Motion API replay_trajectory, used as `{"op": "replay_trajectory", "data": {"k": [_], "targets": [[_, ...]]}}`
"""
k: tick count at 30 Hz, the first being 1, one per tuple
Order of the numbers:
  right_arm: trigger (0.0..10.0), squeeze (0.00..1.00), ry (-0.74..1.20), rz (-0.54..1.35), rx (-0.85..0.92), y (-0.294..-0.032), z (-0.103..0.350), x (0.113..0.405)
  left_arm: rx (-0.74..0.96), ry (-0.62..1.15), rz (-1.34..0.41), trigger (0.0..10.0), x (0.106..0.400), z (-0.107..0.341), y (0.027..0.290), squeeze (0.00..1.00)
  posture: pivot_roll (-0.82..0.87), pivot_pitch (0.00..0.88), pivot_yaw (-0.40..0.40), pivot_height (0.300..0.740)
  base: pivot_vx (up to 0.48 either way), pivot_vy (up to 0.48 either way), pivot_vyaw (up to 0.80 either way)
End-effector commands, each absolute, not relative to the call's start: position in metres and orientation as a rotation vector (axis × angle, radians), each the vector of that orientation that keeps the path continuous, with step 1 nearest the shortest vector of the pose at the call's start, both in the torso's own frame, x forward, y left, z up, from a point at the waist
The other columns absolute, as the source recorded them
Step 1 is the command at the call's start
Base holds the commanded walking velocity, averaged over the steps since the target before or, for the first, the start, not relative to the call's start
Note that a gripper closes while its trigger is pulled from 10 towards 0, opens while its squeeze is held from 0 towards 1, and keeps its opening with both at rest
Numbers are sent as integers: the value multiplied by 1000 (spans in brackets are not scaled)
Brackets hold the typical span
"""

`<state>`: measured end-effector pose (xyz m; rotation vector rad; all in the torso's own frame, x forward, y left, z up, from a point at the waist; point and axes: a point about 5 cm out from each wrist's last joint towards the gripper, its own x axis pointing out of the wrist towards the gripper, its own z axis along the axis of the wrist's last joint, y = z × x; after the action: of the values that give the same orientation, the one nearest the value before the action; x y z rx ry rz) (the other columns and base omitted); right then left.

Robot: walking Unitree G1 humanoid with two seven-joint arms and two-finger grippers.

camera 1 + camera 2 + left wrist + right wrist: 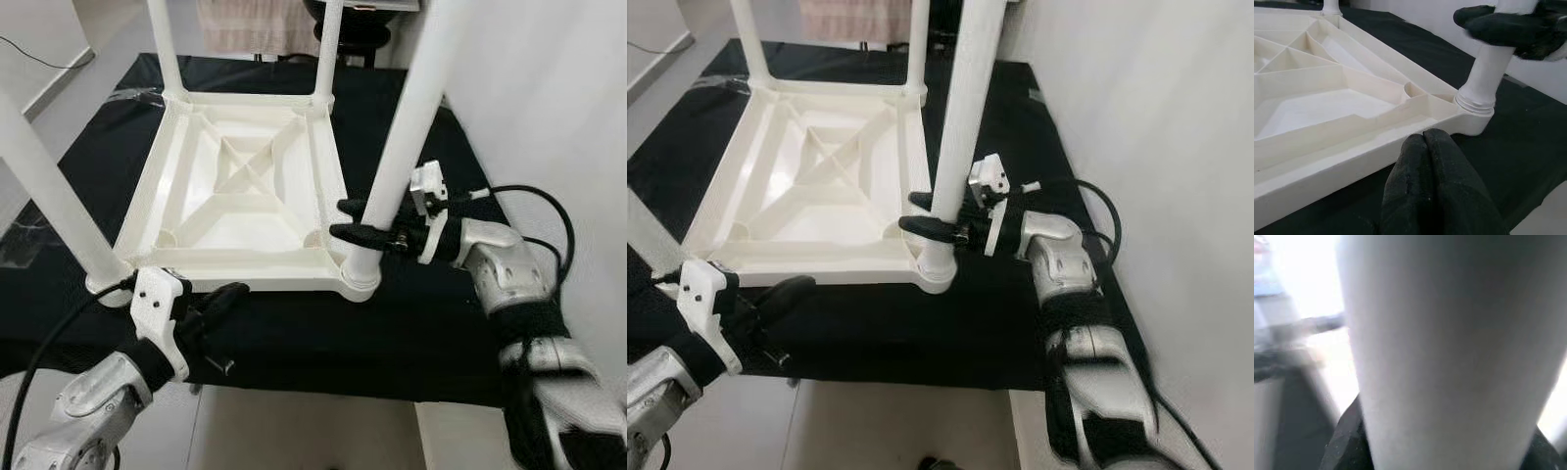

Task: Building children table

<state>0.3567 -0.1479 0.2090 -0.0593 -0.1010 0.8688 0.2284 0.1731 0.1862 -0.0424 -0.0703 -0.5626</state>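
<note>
While the right gripper (pixel 364 221) clasps the near-right leg (pixel 402 147) — seating it in the upturned tabletop (pixel 235 186).
Left gripper (pixel 217 304), fingers pressed together, waits beside the near edge — next likely a firm downward twist.

The upturned children's table (pixel 245 186) is plain cream-white plastic, its four legs (pixel 407 127) white too. It lies on a black cloth (pixel 421 323). Both end effectors, left end effector (pixel 217 302) and right end effector (pixel 358 220), have black fingers on silver arms with white wrist housings.
</note>
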Motion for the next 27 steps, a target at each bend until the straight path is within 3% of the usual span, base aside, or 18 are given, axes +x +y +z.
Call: {"op": "replay_trajectory", "data": {"k": [1,2,3,4,8,12,13,14,15,16,22,25,26,27], "targets": [[0,0,99,689,-76,-159,173,356,-51,-66,-574,10000,227,186,173,0,45,199,-99,740,0,0,0],[0,0,128,525,-143,-146,158,338,-51,-66,-573,10000,229,186,175,0,30,198,-79,740,0,0,0],[0,0,128,525,-143,-146,158,338,-51,-66,-573,10000,229,186,175,0,30,198,-79,740,0,0,0],[0,0,120,437,-189,-129,151,326,-47,-62,-574,10000,232,185,177,0,28,174,-58,740,0,0,0],[0,0,74,478,-189,-99,153,332,-39,-55,-576,10000,240,183,179,0,45,160,-68,740,0,0,0],[0,0,76,482,-183,-97,152,335,-38,-55,-574,10000,241,183,178,0,45,160,-68,740,0,0,0],[3882,0,87,471,-184,-94,152,339,-35,-57,-564,10000,241,182,179,0,60,152,-77,740,0,0,0],[3882,0,87,471,-184,-94,152,339,-35,-57,-564,10000,241,182,179,0,60,152,-77,740,0,0,0],[10000,0,90,482,-150,-88,154,338,-33,-58,-558,10000,241,182,179,0,66,148,-77,740,0,0,0],[10000,1000,85,503,-108,-84,157,337,-32,-57,-557,10000,242,182,179,0,63,147,-73,740,0,0,0],[10000,1000,-10,625,-32,-79,179,337,-34,-57,-565,10000,241,182,178,0,65,152,-74,740,0,0,0],[10000,1000,-34,806,-24,-83,188,339,-37,-59,-567,10000,239,182,177,0,73,157,-80,740,0,0,0],[10000,584,-43,927,-42,-87,190,339,-38,-60,-569,10000,239,182,177,0,76,158,-81,740,0,0,0],[10000,0,-47,1013,-66,-92,191,340,-38,-60,-569,10000,238,182,176,0,76,158,-81,740,0,0,0]]}}
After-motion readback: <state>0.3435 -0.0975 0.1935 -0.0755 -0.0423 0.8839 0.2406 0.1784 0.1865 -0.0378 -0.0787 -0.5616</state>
